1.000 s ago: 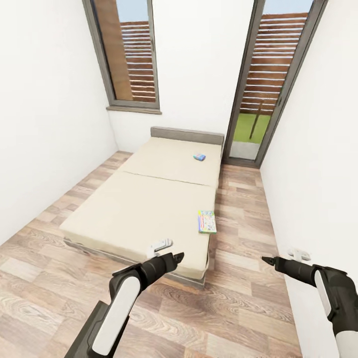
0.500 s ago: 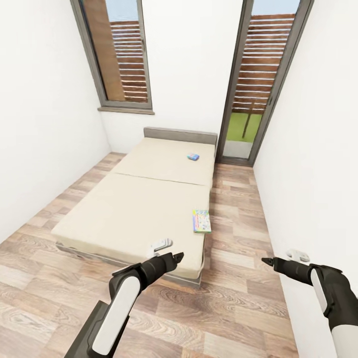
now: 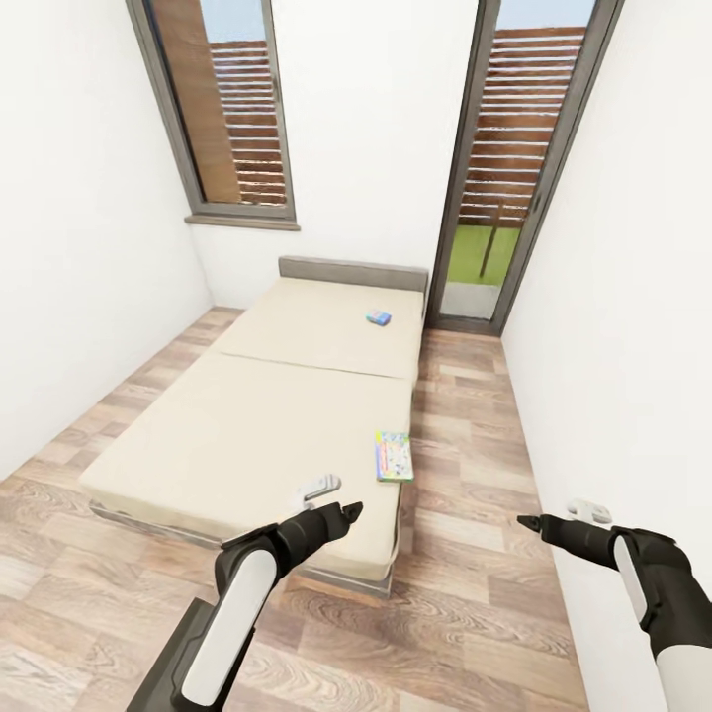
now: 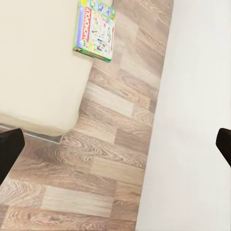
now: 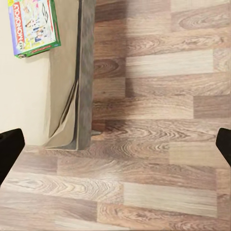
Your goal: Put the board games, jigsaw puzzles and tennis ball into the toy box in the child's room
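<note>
**Two board games are seen waiting on the bed as both arms are held forward, carrying nothing.**

The bed is framed at the room's centre, its grey headboard at 12 o'clock against the far wall. The MONOPOLY box lies flat at the mattress's edge, at about 3 o'clock, overhanging slightly toward the wood floor; the smaller blue game rests nearer the headboard, at about 1 o'clock. The left gripper is poised over the mattress's near corner and the right gripper over the floor beside the white wall, each level and apart, judged a travelling posture. In the wrist views the jaws are spread wide, with nothing between them. The MONOPOLY box is judged the nearer pick.
</note>
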